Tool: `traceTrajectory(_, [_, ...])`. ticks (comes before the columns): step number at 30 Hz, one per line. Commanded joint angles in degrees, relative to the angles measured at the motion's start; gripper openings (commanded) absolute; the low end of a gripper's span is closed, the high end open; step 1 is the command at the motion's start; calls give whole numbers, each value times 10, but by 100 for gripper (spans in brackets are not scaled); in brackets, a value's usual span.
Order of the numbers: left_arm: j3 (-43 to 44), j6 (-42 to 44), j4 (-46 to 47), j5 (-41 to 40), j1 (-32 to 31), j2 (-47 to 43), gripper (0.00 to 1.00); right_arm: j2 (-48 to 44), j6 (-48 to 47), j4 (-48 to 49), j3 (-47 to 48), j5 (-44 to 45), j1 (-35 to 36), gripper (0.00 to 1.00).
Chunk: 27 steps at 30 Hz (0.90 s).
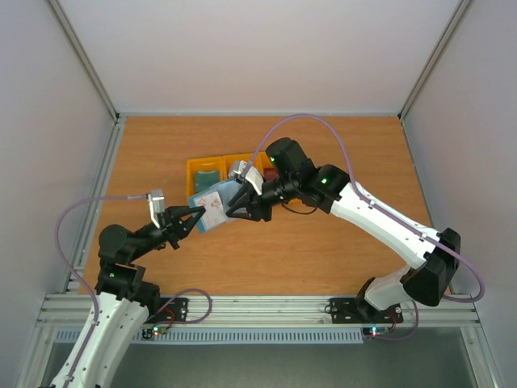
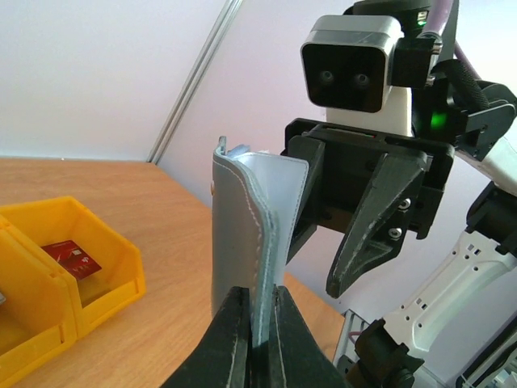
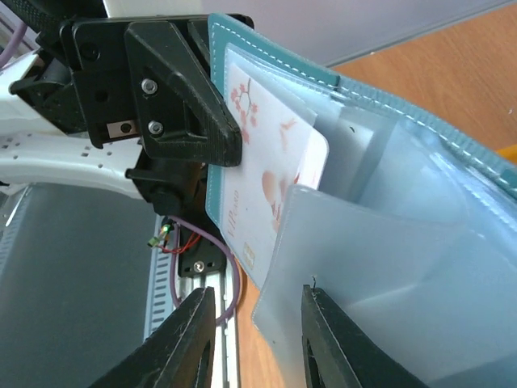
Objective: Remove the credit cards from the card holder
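The left claw (image 2: 258, 301) is fully closed on one edge of the card holder (image 2: 242, 218) and keeps it lifted above the counter (image 1: 323, 153). In the left wrist view, the holder stands straight up out of this claw. Its long axis follows the direction of the fingers and points toward the right claw (image 3: 258, 293), which faces it from the other side.

The right claw is partly open and has hold of nothing. The loose lower corner of a clear sleeve (image 3: 380, 267) of the holder hangs in the gap between its two fingers, and I cannot tell if it touches them.

The holder is opened like a book, with its inner side turned to the right wrist camera. A whitish card (image 3: 271, 162) with a pink pattern lies flat in an inner pocket. Its long side runs along the stitched edge near the left claw, and the sleeve covers its lower part.

In the top view, the holder hangs between the two claws, just in front of the yellow bins (image 1: 194, 166). A teal card (image 1: 208, 175) lies in the left bin and a red card (image 2: 73, 257) in another one. Bare wood of the counter shows below the holder, on the near side and to the right. The side walls are well apart from both claws.
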Motion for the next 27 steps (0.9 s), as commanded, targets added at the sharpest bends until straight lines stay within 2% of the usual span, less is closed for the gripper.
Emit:
traceTrajectory(1, [4, -2, 56, 9, 1, -10, 0, 0, 17, 33, 4, -36, -1, 32])
traceTrajectory(9, [8, 3, 60, 26, 1, -9, 0, 23, 54, 69, 23, 11, -2, 34])
traceTrajectory(12, [7, 8, 51, 16, 1, -8, 0, 31, 63, 54, 54, -15, 0, 31])
traceTrajectory(15, [7, 23, 21, -9, 1, -11, 0, 18, 51, 36, 83, -31, 33, 32])
traceTrajectory(18, [5, 36, 6, -30, 2, -11, 0, 15, 36, 11, 115, 34, 85, 33])
traceTrajectory(22, [5, 49, -7, -43, 2, -8, 0, 27, 101, 40, 128, 115, 109, 31])
traceTrajectory(25, [6, 55, -17, -51, 2, -8, 0, 29, 136, 111, 98, 88, 113, 31])
traceTrajectory(27, [6, 61, -27, -56, 2, -7, 0, 39, 113, 97, 109, 91, 128, 31])
